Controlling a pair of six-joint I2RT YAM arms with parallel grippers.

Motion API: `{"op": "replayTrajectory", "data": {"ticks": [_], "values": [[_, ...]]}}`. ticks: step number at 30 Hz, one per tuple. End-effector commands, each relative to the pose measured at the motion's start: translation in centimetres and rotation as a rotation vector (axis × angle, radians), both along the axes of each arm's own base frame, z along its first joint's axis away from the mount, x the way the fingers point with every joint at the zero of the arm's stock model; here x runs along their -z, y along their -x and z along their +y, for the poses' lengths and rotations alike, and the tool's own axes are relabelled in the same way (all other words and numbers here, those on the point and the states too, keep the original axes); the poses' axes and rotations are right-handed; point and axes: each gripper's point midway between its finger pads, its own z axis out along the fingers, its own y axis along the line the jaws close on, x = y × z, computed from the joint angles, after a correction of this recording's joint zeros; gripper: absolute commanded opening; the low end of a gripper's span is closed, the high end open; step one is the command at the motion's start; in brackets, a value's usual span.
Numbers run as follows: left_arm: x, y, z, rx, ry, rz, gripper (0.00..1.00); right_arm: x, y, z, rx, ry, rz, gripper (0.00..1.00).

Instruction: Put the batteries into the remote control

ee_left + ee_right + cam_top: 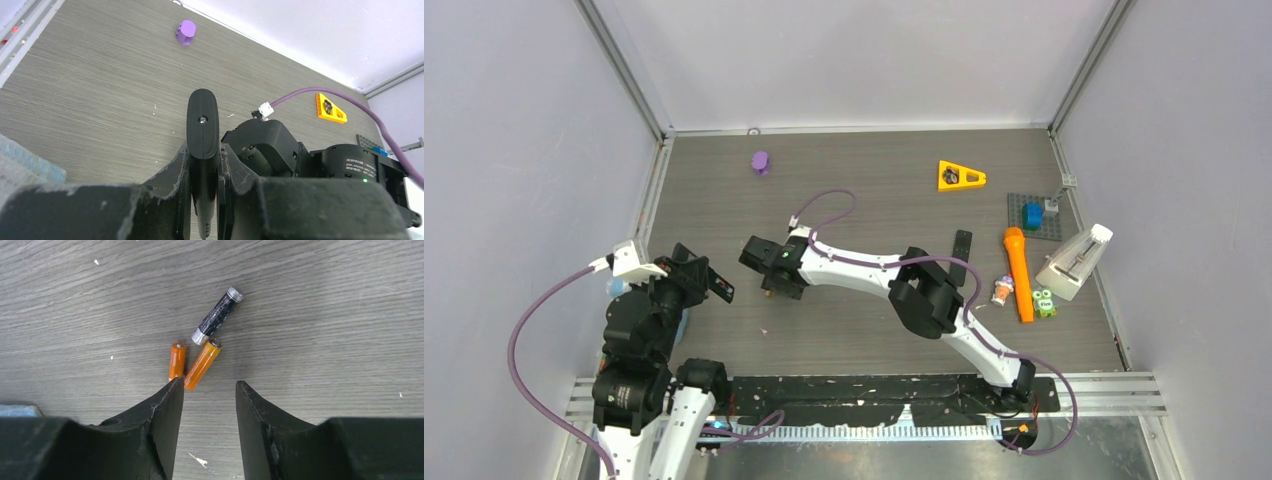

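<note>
Three batteries (pixel 202 365) lie close together on the counter (pixel 325 315), at 12 o'clock just ahead of your right tool (pixel 210 386), whose fingers stand apart with nothing between them. Two are orange and lie side by side. The dark grey battery (pixel 218 316) lies at 1 o'clock from them, its near end by the tip of the right-hand orange one. Your left tool (pixel 204 152) is clamped on the black remote (pixel 202 117), which juts out toward 12 o'clock

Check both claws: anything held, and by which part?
Left claw is shut on the black remote, pinching its sides, one end sticking out. Right claw holds nothing, open above the batteries.
</note>
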Motion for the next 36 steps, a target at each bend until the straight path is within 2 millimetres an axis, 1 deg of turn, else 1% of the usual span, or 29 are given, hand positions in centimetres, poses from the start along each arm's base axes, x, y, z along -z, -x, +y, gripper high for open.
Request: {"op": "replayTrajectory", "data": {"ticks": [1,8,10,11,12,17,19,20,21,24,25,28,30,31,32,33,34,35,36], "values": [[-1.6,0.4,0.2,-0.013,0.025,-0.053,0.0,-0.7,-1.3,0.3,0.061,-0.01,-0.053,0.47],[-1.3,0.7,0.0,-0.007,0.041,-0.04,0.0,0.0,-2.1,-0.2,0.096,0.008,-0.066,0.46],[-1.1,0.8,0.0,-0.004,0.039,-0.037,0.0,0.8,-2.0,-0.4,0.101,0.022,-0.037,0.44],[-1.1,0.8,0.0,-0.004,0.04,-0.035,0.0,0.7,-1.9,-0.6,0.101,0.034,-0.025,0.43],[-1.1,0.9,-0.1,-0.003,0.042,-0.036,0.0,1.1,-1.8,-0.8,0.1,0.05,-0.015,0.43],[-0.8,0.6,-0.4,0.008,0.056,-0.039,0.0,1.5,-0.8,-2.4,0.1,0.123,0.03,0.39],[-0.8,0.6,-0.4,0.011,0.057,-0.042,0.0,1.3,-0.9,-3.2,0.106,0.141,0.029,0.34],[-0.7,0.5,-0.5,0.012,0.056,-0.04,0.0,1.2,-0.8,-3.5,0.111,0.143,0.032,0.3],[-0.7,0.6,-0.5,0.015,0.057,-0.041,0.0,1.1,-0.9,-3.7,0.118,0.141,0.037,0.28],[-0.5,0.6,-0.6,0.019,0.06,-0.039,0.0,0.5,-1.0,-4.5,0.131,0.139,0.04,0.17],[-0.5,0.6,-0.7,0.023,0.061,-0.038,0.0,0.4,-1.1,-4.7,0.135,0.14,0.04,0.15],[-0.3,0.5,-1.0,0.04,0.066,-0.035,0.0,-0.3,-1.0,-6.3,0.166,0.143,0.044,0.08],[-0.2,0.5,-1.4,0.06,0.072,-0.035,0.0,-0.8,-0.8,-7.6,0.207,0.135,0.05,0.06],[-0.2,0.4,-1.6,0.069,0.078,-0.036,0.0,-1.9,-0.9,-8.0,0.227,0.11,0.043,0.06],[-0.1,0.4,-1.8,0.081,0.085,-0.036,0.0,-1.0,-0.4,-9.2,0.264,0.12,0.058,0.06],[-0.1,0.3,-2.1,0.091,0.094,-0.036,0.0,-2.1,-0.5,-9.7,0.295,0.089,0.058,0.07],[0.1,0.2,-2.3,0.1,0.102,-0.033,0.0,-1.1,-0.1,-11.1,0.347,0.095,0.086,0.08],[0.2,0.1,-2.5,0.11,0.111,-0.031,0.0,-2.2,0.0,-11.4,0.372,0.057,0.089,0.08],[0.3,0.0,-2.7,0.115,0.118,-0.03,0.0,-1.0,0.5,-12.8,0.423,0.063,0.117,0.09]]}}
